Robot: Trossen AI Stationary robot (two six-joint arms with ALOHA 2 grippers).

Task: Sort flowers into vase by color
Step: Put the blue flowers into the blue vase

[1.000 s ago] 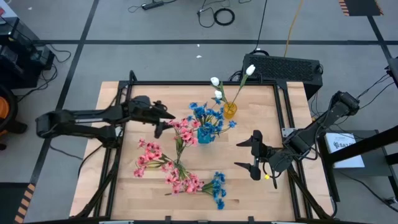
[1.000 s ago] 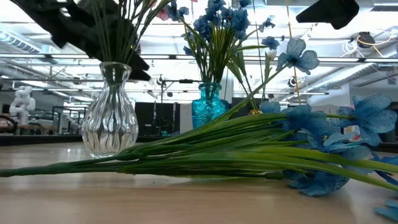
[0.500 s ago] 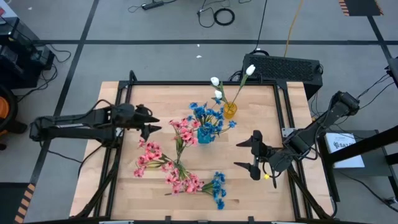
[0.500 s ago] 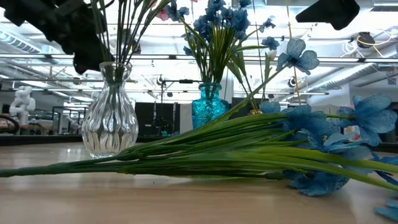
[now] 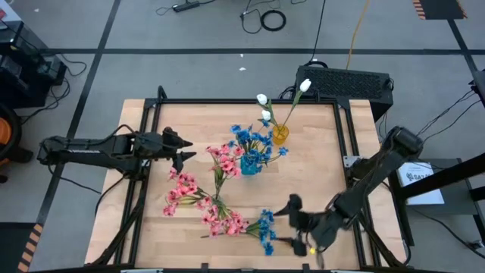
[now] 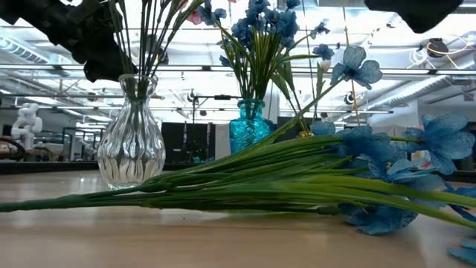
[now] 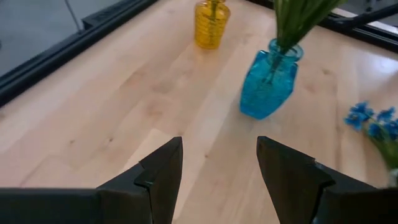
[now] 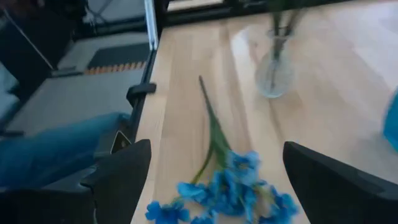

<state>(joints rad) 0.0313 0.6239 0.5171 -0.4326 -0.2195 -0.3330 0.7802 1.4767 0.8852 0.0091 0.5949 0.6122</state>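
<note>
A blue-blossomed spray (image 5: pixel 264 228) lies on its side on the table near the front edge; it also shows in the right wrist view (image 8: pixel 219 177) and the low view (image 6: pixel 312 182). My right gripper (image 5: pixel 296 224) is open just to the right of the spray's blossoms, touching nothing. A clear glass vase (image 6: pixel 132 141) holds pink flowers (image 5: pixel 220 160). A blue vase (image 5: pixel 249 166) holds blue flowers, and a yellow vase (image 5: pixel 280 136) holds white buds (image 5: pixel 263 100). My left gripper (image 5: pixel 184 149) is open and empty, left of the pink flowers.
The blue vase (image 7: pixel 267 87) and the yellow vase (image 7: pixel 209 23) stand ahead of my left gripper (image 7: pixel 217 180). The clear vase (image 8: pixel 274 73) stands beyond the lying spray. A black frame (image 5: pixel 345 136) borders the table. Bare wood lies at the right (image 5: pixel 318 152).
My left gripper has drawn back from the pink flowers toward the table's left edge, still open. My right gripper has gone toward the table's near edge and leftward, toward the lying blue spray, still open. The flowers have stayed where they were.
</note>
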